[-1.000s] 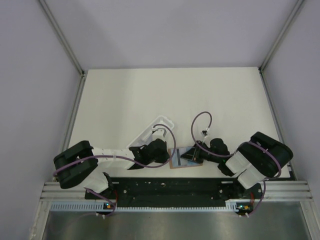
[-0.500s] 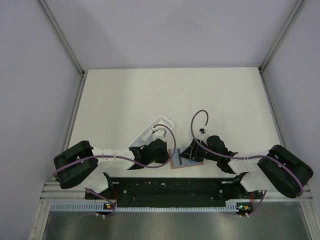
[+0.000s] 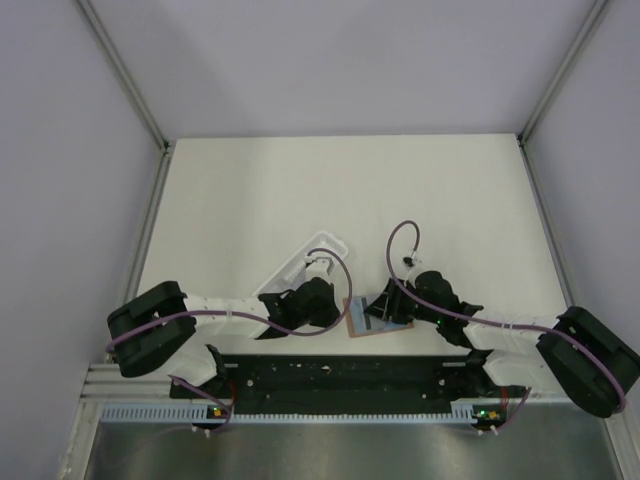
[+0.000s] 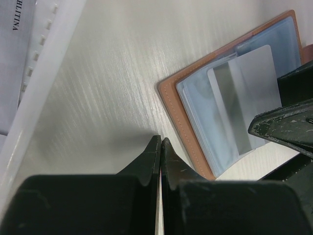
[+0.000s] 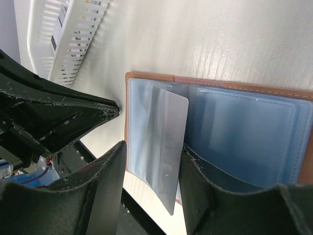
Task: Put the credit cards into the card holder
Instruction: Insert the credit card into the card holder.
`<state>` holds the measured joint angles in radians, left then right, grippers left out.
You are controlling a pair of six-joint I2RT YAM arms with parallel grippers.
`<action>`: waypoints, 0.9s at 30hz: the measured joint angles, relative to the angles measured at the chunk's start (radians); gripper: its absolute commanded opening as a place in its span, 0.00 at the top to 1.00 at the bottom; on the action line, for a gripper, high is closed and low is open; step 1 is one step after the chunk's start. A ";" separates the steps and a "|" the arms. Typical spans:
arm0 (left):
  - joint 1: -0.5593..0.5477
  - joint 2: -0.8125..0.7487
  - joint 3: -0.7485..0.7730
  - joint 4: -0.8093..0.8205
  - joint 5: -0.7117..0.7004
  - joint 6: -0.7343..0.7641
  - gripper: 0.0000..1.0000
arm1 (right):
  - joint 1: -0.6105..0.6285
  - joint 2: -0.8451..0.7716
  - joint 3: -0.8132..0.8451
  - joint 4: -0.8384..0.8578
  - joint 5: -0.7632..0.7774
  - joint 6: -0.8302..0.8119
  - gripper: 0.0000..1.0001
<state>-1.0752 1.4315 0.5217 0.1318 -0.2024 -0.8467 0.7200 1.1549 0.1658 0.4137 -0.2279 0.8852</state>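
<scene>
Far left: white tray [image 4: 46,73] lies on the table [image 4: 107,63], slotted wall up, and a printed sheet [image 4: 14,34] lies in it; the lettering is only partly readable. Just right of the tray is the left gripper [image 4: 160,147], low over the table with its fingers pressed flat together and nothing between them. The tips point at the bare tabletop just short of the holder's orange edge and are not touching that edge. Next right: card holder [image 4: 176,105], lying open and flat at the near edge of the table between the two wrists. The orange-brown outer side is down and the pale blue-grey clear pockets face up. One credit card [image 5: 168,142], silvery with a darker grey stripe along its length, lies on the leaf nearer the left gripper. Part of it sits under the clear pocket film. In the right wrist view its free end runs past the holder's near edge, over the table. Right: right gripper [image 5: 152,149], low over the holder with its fingers spread, one on each side of the card. There is a clear gap on one side. The other finger is right at the card's long edge; I cannot tell whether it touches. The card is tilted, with one long edge raised, and is not pinched. No other cards can be made out in any view.
</scene>
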 measured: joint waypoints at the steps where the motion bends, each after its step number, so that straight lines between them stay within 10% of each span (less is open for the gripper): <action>1: 0.000 0.000 0.000 0.000 0.001 0.000 1.00 | 0.000 -0.001 0.000 -0.002 0.000 -0.002 0.54; 27: 0.000 0.000 0.000 0.000 0.002 0.000 1.00 | 0.000 -0.080 0.203 -0.511 0.070 -0.150 0.57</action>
<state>-1.0752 1.4315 0.5220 0.1318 -0.2005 -0.8467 0.7200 1.0748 0.3687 -0.0975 -0.1581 0.7353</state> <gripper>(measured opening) 0.013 0.446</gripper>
